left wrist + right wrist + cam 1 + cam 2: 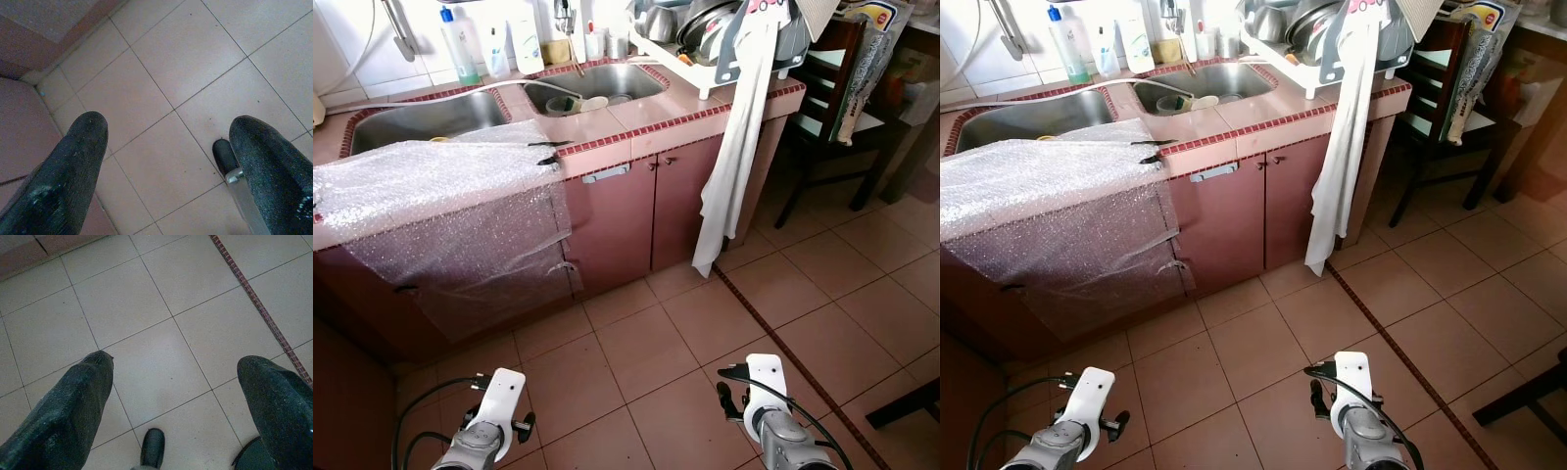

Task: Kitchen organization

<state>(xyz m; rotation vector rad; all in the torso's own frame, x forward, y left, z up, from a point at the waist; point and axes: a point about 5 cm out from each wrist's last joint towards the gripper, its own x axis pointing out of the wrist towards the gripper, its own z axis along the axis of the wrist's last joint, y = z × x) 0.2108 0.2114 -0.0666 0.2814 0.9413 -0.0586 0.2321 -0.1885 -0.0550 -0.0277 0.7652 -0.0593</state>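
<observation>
**Both arms held low before the sink counter**

A pink-tiled counter [607,122] with a double sink [597,86] is seen ahead across the tiled floor [636,362]. A sheet of bubble wrap [440,196] is draped over the counter's left part and hangs down in front of the cabinet. Bottles [460,44] are lined up behind the basins, and a dish rack [724,39] loaded with pots and lids stands at the counter's right end, with a white towel [734,147] hanging from it almost to the floor. A dark wooden chair [827,108] is placed just beyond.

The left gripper [166,161] and the right gripper [176,391] are held low over the floor, well apart from the counter; on each, the fingers are spread wide and nothing is held.

Which item the tidying concerns cannot be settled from the scene. Trouble is judged likeliest from the hanging things: the towel could be snagged by a passing arm and the rack dragged with it, and the loose wrap could slide off if brushed.
</observation>
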